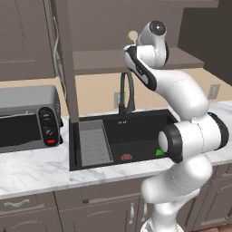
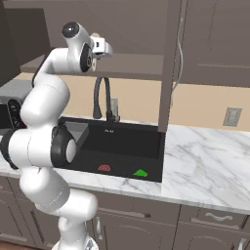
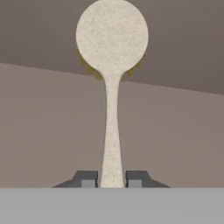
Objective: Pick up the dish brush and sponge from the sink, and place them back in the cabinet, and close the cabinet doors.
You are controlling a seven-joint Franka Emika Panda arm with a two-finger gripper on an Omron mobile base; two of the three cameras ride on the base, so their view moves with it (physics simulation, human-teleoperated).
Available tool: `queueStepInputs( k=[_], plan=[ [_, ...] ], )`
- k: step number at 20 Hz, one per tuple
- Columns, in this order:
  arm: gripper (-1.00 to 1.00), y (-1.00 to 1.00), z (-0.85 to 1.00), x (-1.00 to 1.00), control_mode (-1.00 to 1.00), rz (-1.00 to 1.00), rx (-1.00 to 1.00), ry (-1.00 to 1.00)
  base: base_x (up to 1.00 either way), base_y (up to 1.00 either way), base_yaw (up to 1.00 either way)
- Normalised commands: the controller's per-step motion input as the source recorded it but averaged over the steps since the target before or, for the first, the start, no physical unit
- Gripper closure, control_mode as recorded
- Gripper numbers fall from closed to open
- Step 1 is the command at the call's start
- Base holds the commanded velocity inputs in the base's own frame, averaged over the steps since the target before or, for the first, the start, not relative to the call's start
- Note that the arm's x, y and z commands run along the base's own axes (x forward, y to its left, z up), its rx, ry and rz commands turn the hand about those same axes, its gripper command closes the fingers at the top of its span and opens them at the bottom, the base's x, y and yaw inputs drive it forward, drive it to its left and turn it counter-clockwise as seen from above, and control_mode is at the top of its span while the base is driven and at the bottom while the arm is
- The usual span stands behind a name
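The gripper [image 3: 111, 180] is clamped on the handle of 1 dish brush [image 3: 112, 39], head at 12 o'clock, while 1 sponge [image 2: 140, 173] lies in the sink [image 2: 122, 141].

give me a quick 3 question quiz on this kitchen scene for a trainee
1. True or false: the gripper is shut on the handle of the dish brush.
2. Where does the sponge lie? A) on the cabinet shelf B) in the sink C) on the toaster oven
3. Fill in: the red drain sits beside the green ____.

Key: 1 true; 2 B; 3 sponge
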Motion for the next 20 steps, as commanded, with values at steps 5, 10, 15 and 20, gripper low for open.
queueStepInputs(
  k=[5,10,15,20],
  plan=[
    [1.00,0.00,0.00,0.32,-1.00,0.00,0.00,0.00,0.00,0.00,0.00],
    [1.00,0.00,-0.04,0.31,-1.00,0.00,0.00,0.00,0.00,0.00,0.00],
    [1.00,0.00,-0.16,0.23,-1.00,0.00,0.00,0.00,0.00,0.00,0.00],
    [1.00,0.00,-0.20,0.22,-1.00,0.00,0.00,0.00,0.00,0.00,0.00]
  ],
)
